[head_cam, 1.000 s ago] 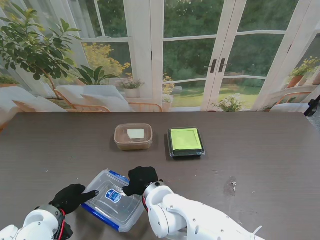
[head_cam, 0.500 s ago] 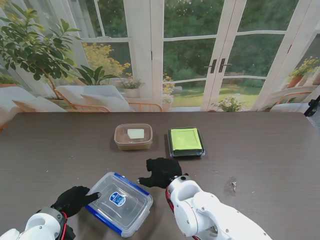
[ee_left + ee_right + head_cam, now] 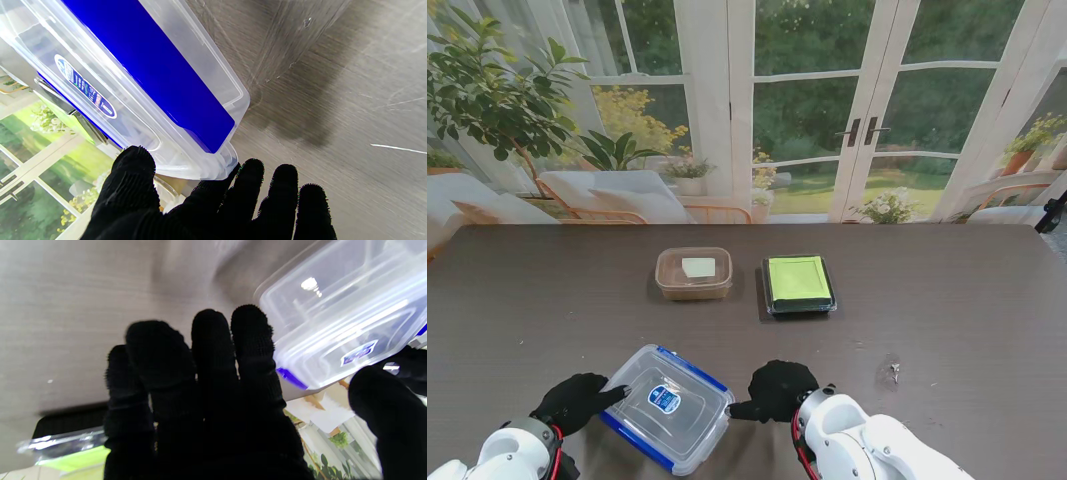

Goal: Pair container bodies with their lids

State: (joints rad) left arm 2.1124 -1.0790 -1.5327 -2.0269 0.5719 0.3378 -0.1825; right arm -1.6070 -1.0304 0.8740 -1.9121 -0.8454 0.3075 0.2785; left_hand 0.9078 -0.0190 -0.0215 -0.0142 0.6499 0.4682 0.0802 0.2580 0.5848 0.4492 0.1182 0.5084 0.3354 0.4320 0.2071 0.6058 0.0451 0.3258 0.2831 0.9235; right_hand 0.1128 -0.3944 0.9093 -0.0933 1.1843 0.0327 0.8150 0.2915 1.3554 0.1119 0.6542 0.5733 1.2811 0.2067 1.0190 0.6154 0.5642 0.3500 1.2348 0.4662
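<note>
A clear plastic container with blue clips and its lid on [image 3: 667,406] lies near me, left of centre, and also fills the left wrist view [image 3: 133,83] and a corner of the right wrist view [image 3: 347,323]. My left hand [image 3: 577,402] is open, its fingertips touching the container's left edge. My right hand [image 3: 779,391] is mostly closed beside the container's right side, thumb pointing at it without a grip. Farther away sit a lidded brown container [image 3: 693,273] and a black container with a green lid [image 3: 798,283].
The dark wooden table [image 3: 947,320] stretches to the right, with a small speck [image 3: 893,371] on it. Glass doors and plants stand beyond the far edge.
My right hand lifted off the container's far corner and swung right and toward me, ending beside its right side. The container turned slightly. The left hand barely moved.
</note>
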